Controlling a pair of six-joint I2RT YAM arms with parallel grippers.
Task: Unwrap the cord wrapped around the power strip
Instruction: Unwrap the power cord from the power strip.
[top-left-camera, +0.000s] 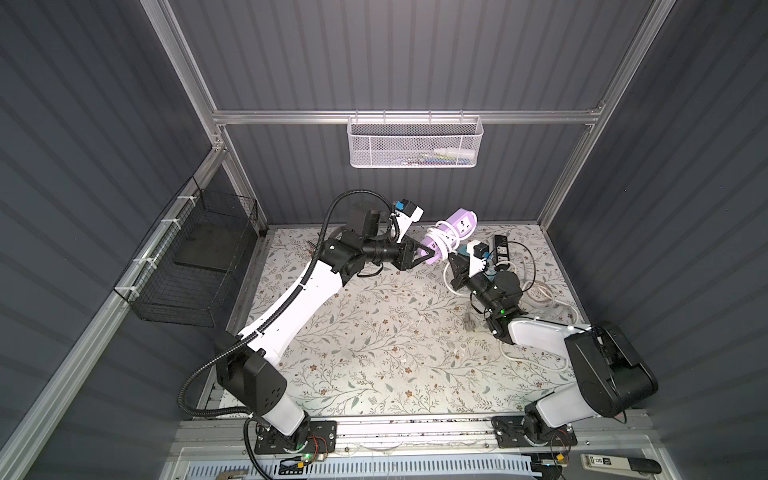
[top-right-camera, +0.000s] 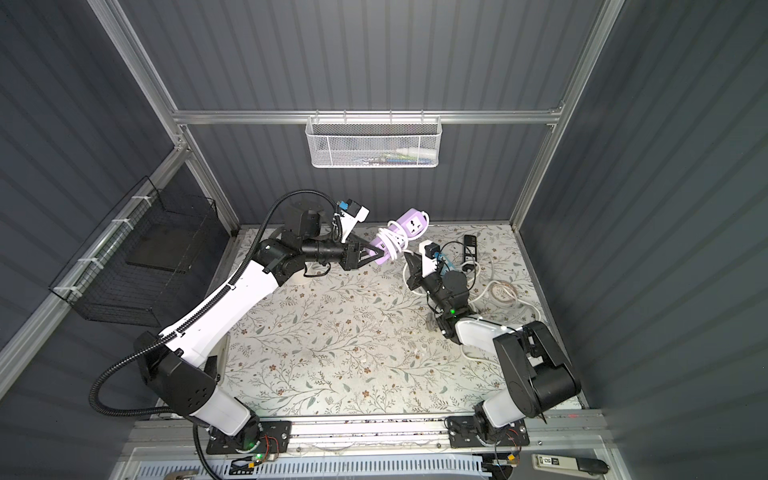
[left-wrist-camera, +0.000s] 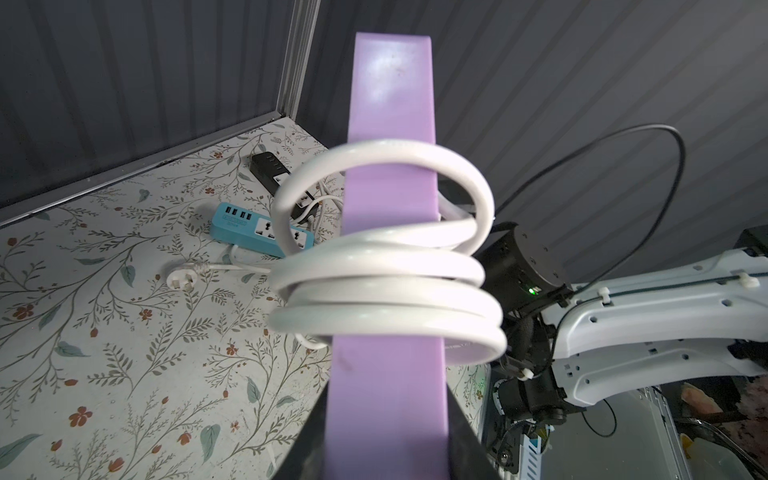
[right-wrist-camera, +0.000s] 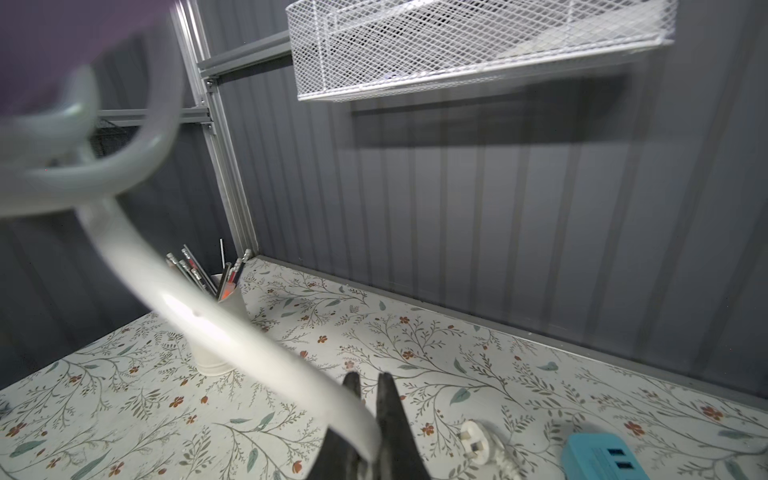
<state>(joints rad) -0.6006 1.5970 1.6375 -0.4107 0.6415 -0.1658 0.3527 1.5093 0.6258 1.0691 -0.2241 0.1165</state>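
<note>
Purple power strip (left-wrist-camera: 390, 104), looming close before my left wrist camera, is clamped at one end in the left gripper (top-left-camera: 427, 250). In both top views it is raised off the floral table (top-left-camera: 374, 340) near the table's 12 o'clock edge, and its free end points to 1 o'clock. Its white cord (left-wrist-camera: 386, 270) circles the middle in several coils, the outermost slack. At the strip's 4 o'clock my right gripper (right-wrist-camera: 368, 382) is pinched on a free run of that cord. A blue power strip (left-wrist-camera: 257, 232) and a black power strip (left-wrist-camera: 270, 174) lie on the table toward 3 o'clock.
</note>
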